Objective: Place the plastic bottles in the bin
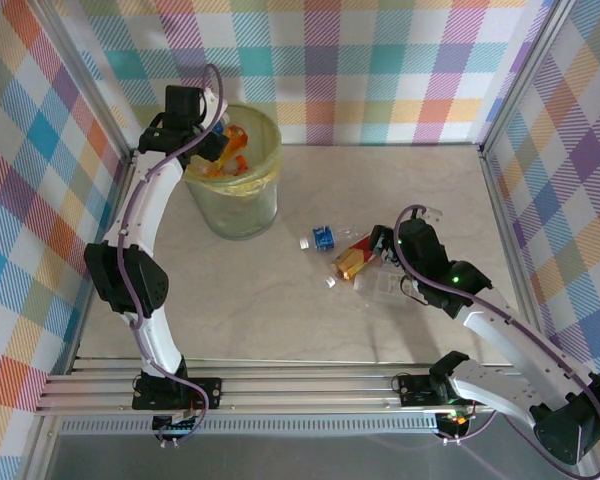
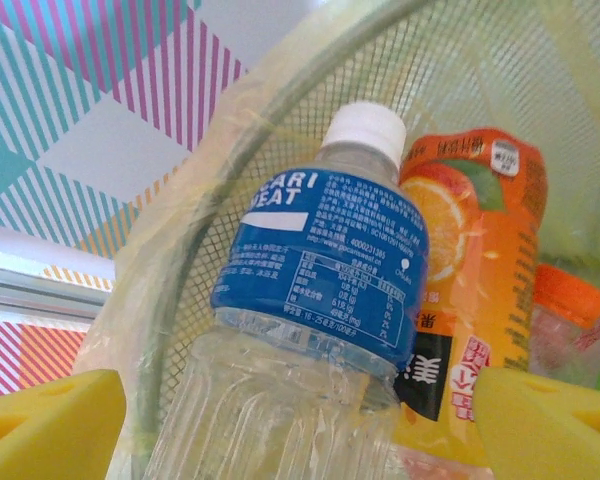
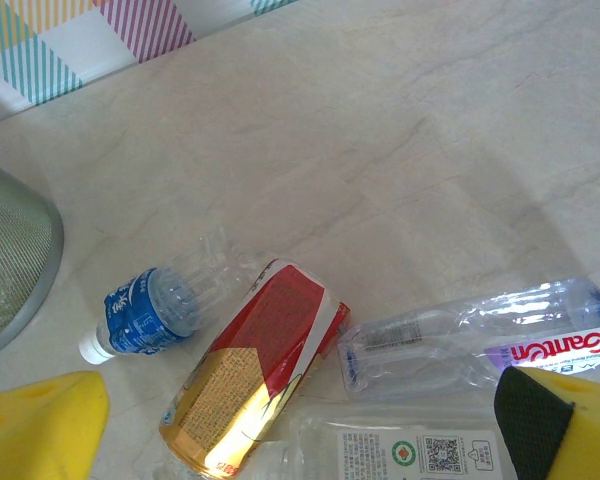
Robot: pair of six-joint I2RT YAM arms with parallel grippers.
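Note:
The bin [image 1: 242, 200], pale green with a yellow liner, stands at the back left. My left gripper [image 1: 214, 142] hangs over its mouth. In the left wrist view that gripper [image 2: 300, 435] is open, its yellow fingertips [image 2: 50, 425] standing clear on both sides of a clear bottle with a blue label and white cap [image 2: 320, 250]. An orange bottle [image 2: 470, 260] lies inside the bin beside it. My right gripper [image 1: 382, 250] is open above the loose bottles on the table: a blue-labelled one [image 3: 140, 315], a red and gold one [image 3: 255, 380] and two clear ones [image 3: 480, 340].
The bin's mesh wall [image 3: 10, 260] shows at the left of the right wrist view. Checked walls [image 1: 380, 60] and metal frame posts [image 1: 500, 200] enclose the table. Bare tabletop [image 1: 400, 190] lies behind the loose bottles.

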